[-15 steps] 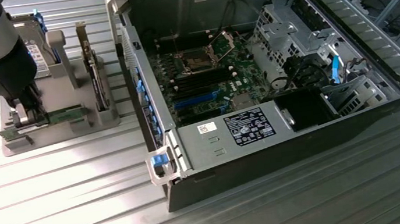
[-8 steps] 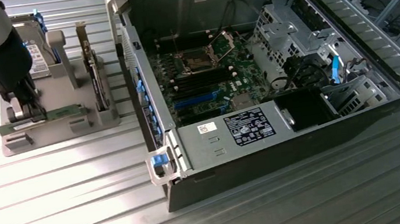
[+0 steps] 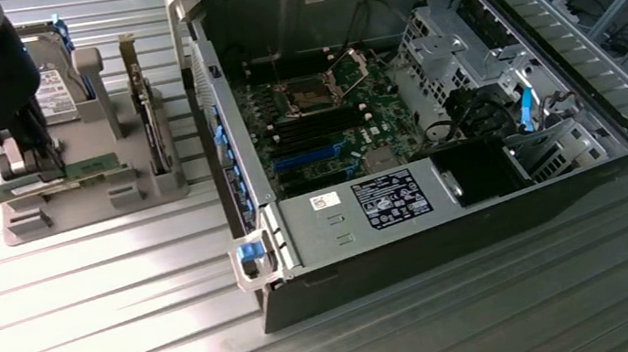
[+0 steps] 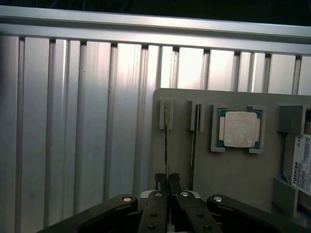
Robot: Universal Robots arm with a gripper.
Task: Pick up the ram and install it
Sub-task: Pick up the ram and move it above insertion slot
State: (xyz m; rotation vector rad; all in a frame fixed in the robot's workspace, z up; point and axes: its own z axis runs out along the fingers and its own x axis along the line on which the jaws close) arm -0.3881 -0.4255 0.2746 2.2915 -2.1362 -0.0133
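Green ram (image 3: 85, 168) sits edgewise in jaws, long axis level.

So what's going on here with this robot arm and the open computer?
A single robot arm has its gripper shut on the ram, a thin green stick, at the grey parts holder on the exterior view's left. Whether the stick has come clear of its slot is hard to tell. The holder also carries a processor chip and a hard drive. The open computer case sits beside it, and the ram is not installed yet.
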